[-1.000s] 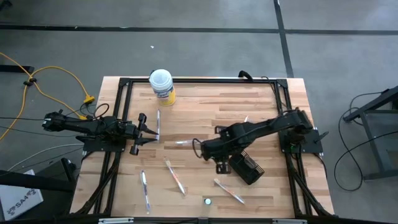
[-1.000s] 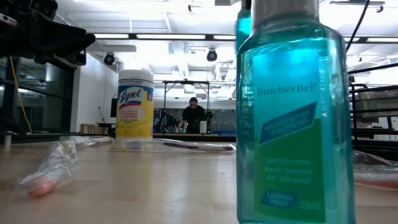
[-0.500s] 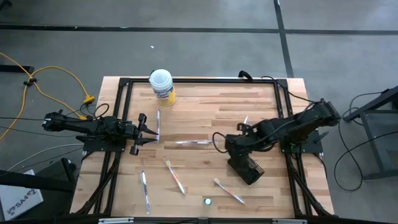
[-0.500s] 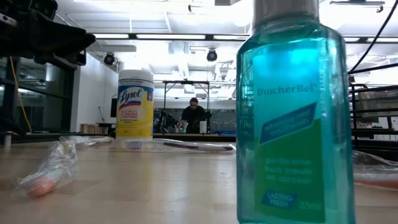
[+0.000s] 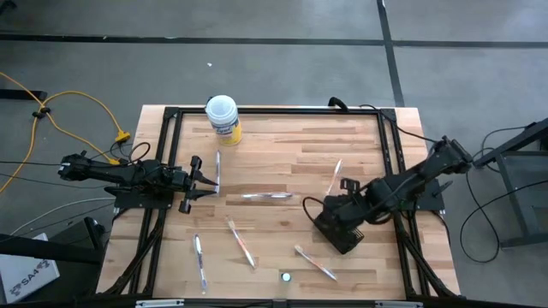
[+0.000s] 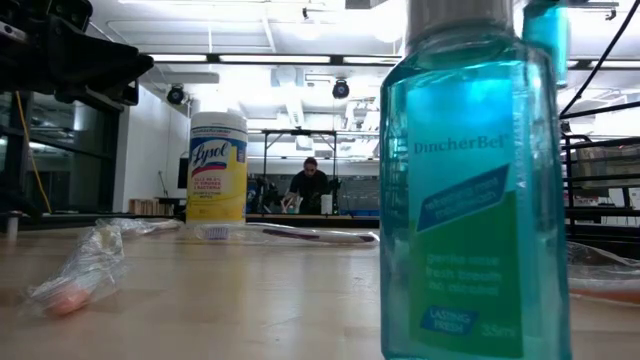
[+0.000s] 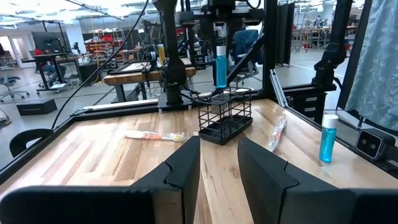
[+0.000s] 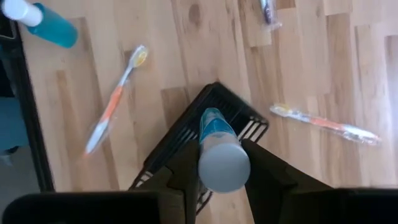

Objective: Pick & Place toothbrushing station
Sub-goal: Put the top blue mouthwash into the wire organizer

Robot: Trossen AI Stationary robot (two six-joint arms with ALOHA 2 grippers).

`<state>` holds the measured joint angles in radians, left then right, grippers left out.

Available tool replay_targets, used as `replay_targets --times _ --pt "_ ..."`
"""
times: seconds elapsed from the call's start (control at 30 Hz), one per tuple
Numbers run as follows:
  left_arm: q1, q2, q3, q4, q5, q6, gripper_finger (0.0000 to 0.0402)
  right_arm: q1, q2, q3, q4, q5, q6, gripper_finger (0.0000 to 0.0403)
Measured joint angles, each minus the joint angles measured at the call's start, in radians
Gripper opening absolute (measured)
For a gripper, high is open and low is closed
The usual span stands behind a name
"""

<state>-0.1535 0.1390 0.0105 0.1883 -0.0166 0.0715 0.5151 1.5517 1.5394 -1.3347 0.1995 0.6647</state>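
A blue mouthwash bottle (image 8: 219, 151) is clamped in the right gripper (image 8: 214, 163), which has been drawn back across the table; the black wire toothbrushing station (image 8: 205, 134) now lies directly beneath it, ready for insertion. The left gripper (image 7: 217, 163) waits parted.

1. Floor (image 5: 274, 77): grey, smooth, crossed by dark lines.
2. Yellow cable (image 5: 73, 107): lies on the floor beside the wooden table (image 5: 282, 141).
3. Ceiling (image 6: 300, 30): white, fitted with long strip lights (image 6: 265, 59).
4. Workbenches (image 7: 134, 78): stand in the room beyond the table.
5. Person (image 6: 310, 187): stands at a far bench.
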Motion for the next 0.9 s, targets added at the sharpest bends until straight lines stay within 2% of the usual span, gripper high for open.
replay_targets --times 0.27,0.47,0.9 --pt "0.0 0.0 0.0 0.0 0.0 0.0 0.0103 0.075 0.0 0.0 -0.013 0.038 0.128 0.009" --pt "0.0 0.0 0.0 0.0 0.0 0.0 0.0103 0.082 0.001 -0.036 -0.009 0.036 0.177 0.009" --pt "0.0 0.0 0.0 0.0 0.0 0.0 0.0103 0.081 0.002 -0.132 0.065 0.028 0.181 0.009"
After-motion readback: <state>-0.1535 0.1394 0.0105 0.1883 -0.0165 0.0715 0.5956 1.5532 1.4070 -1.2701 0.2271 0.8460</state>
